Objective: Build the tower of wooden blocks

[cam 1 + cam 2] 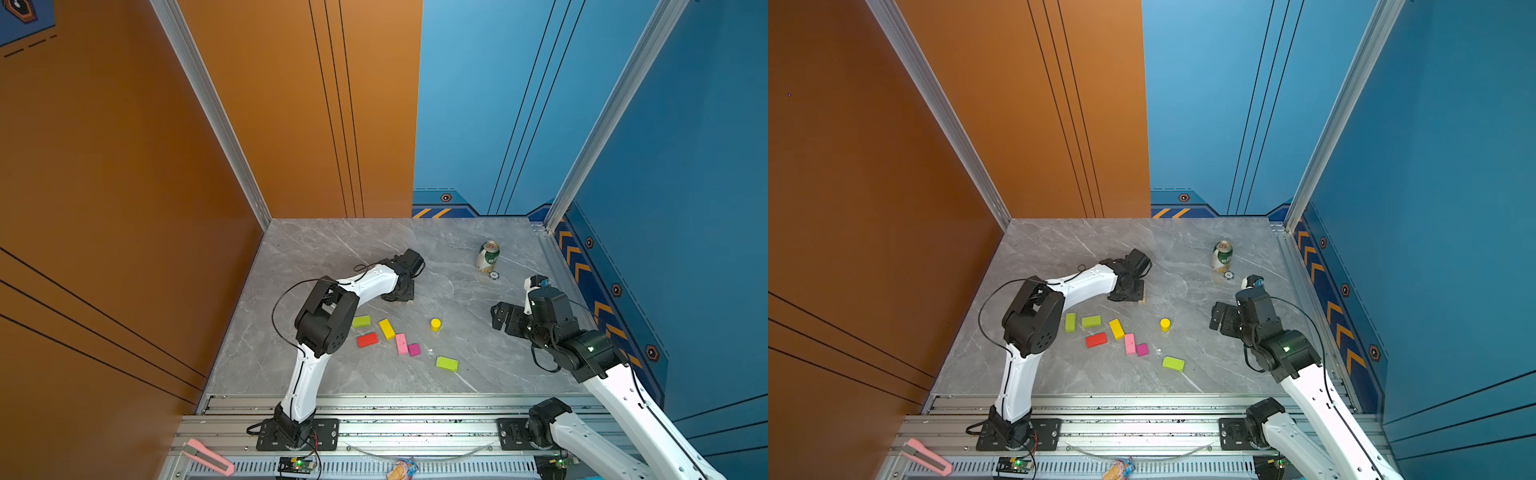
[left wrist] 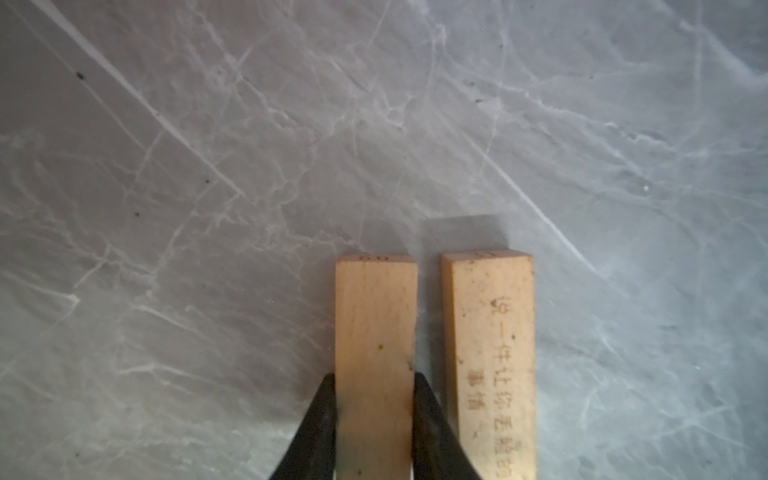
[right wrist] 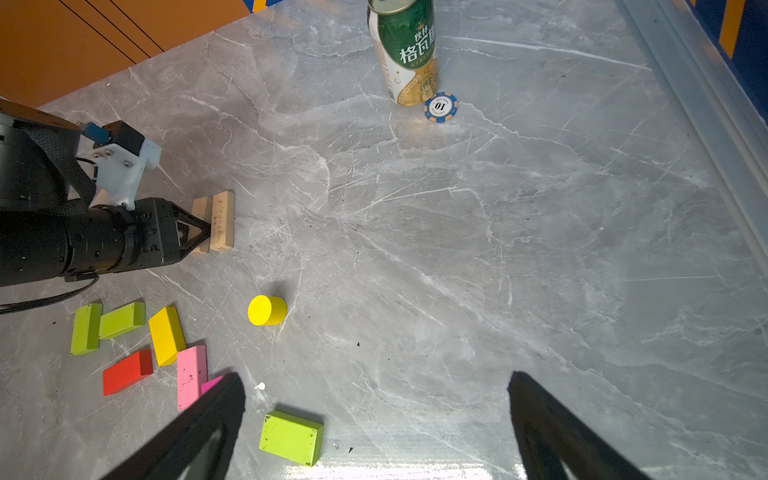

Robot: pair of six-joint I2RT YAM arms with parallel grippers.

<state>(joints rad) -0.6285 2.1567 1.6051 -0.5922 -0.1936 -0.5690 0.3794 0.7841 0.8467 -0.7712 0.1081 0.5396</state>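
left hand clamps plain tan bar on the counter, lettered tan bar just beside. risk: finger sits in the gap, opening may shove the lettered bar. loose coloured blocks at its 6 o'clock in a top view. right hand wide open, empty.

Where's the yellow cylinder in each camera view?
Top view: yellow cylinder alone, right of the pink block.
Top view: cylinder, same place.
Left wrist: not in it.
Right wrist: between the tan bars and lone lime-green block.
Shared landmark: the drink can, except left wrist.
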